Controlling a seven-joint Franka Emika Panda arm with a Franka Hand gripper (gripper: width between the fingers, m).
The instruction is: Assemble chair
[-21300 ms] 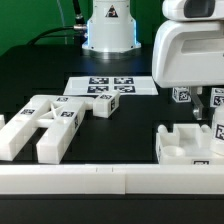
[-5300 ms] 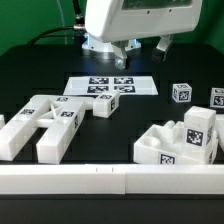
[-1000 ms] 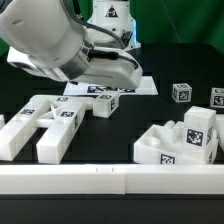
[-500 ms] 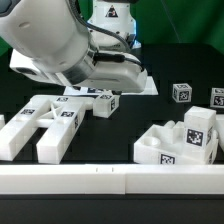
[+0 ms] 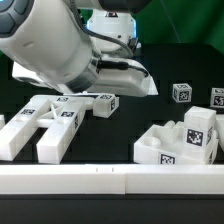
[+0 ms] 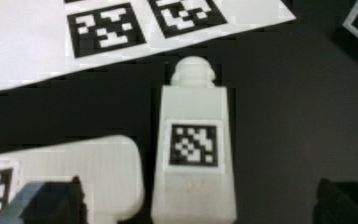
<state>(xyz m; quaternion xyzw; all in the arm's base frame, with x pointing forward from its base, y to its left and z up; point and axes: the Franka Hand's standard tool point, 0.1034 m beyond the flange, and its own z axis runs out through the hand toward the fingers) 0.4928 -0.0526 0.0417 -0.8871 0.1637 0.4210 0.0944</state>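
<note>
Gripper (image 6: 194, 203) is held spread open above the tagged white bar (image 6: 195, 135) (rounded tip turned toward the marker board (image 6: 30, 58))

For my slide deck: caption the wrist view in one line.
Open gripper poised over a tagged white chair bar with a rounded peg end, near the marker board.

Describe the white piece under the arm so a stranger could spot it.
Find the marker board, the flat white tagged sheet on the black table. Just off its edge lies a long white plastic bar. Unlike its neighbours, it tapers to a rounded peg pointing at the board.
</note>
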